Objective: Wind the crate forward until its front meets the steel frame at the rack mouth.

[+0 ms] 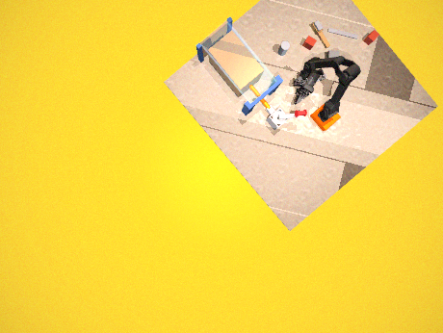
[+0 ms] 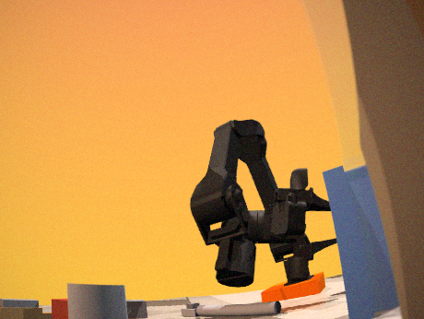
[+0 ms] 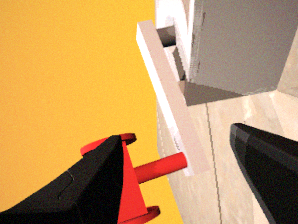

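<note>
The tan crate [image 1: 236, 60] lies inside the clear-panelled cubby and looks flat. A gap separates its front from the blue frame [image 1: 263, 95] at the mouth. The orange strap [image 1: 265, 103] runs out to the pale winch [image 1: 275, 120] [image 3: 240, 45]. The winch handle's pale crank arm [image 1: 288, 115] [image 3: 172, 107] reaches out from over the winch to a red knob [image 1: 300, 113] [image 3: 131, 192]. Whether its key is fully seated is hidden. My gripper [image 1: 297, 99] [image 2: 333, 222] [image 3: 177, 132] is open and empty. In the wrist view its left finger overlaps the knob; its right finger is clear of the arm.
The orange arm base [image 1: 325, 118] [image 2: 295, 288] is close to the knob. A grey cylinder [image 1: 284, 47] [image 2: 97, 301], a red block [image 1: 309, 42], a wooden-handled tool [image 1: 322, 38], a grey bar [image 1: 342, 34] and another red block [image 1: 370, 38] lie towards the back.
</note>
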`<control>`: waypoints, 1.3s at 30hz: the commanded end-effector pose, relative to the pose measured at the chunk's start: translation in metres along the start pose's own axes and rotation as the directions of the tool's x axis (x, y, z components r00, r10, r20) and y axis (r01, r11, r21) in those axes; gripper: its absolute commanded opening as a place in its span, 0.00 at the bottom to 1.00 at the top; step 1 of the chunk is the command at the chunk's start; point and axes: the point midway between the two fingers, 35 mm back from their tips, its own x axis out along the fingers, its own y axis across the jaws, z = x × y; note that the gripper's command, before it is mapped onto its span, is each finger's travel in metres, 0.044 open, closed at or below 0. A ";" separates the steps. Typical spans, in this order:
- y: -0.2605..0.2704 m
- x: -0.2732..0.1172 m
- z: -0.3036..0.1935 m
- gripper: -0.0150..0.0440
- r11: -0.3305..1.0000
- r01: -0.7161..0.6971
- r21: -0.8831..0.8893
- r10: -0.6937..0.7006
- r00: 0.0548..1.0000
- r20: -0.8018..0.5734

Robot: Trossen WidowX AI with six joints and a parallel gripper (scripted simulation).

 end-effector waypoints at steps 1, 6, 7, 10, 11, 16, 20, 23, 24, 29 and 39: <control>0.000 -0.005 0.000 0.66 1.000 0.010 -0.008 -0.010 1.000 0.001; 0.000 -0.005 0.000 0.66 1.000 0.010 -0.008 -0.010 1.000 0.001; 0.000 -0.005 0.000 0.66 1.000 0.010 -0.008 -0.010 1.000 0.001; 0.000 -0.005 0.000 0.66 1.000 0.010 -0.008 -0.010 1.000 0.001; 0.000 -0.005 0.000 0.66 1.000 0.010 -0.008 -0.010 1.000 0.001; 0.003 -0.005 0.000 0.66 1.000 0.019 -0.007 -0.019 1.000 0.008; 0.022 -0.009 0.001 0.66 0.998 0.062 -0.006 -0.062 0.997 0.047; 0.044 -0.012 -0.001 0.66 0.995 0.104 -0.003 -0.104 0.990 0.097; 0.052 -0.012 -0.002 0.66 0.993 0.117 -0.002 -0.116 0.987 0.115; 0.063 -0.013 -0.004 0.66 0.991 0.134 -0.001 -0.132 0.981 0.141; 0.058 -0.013 -0.003 0.66 0.991 0.134 -0.025 -0.129 0.983 0.131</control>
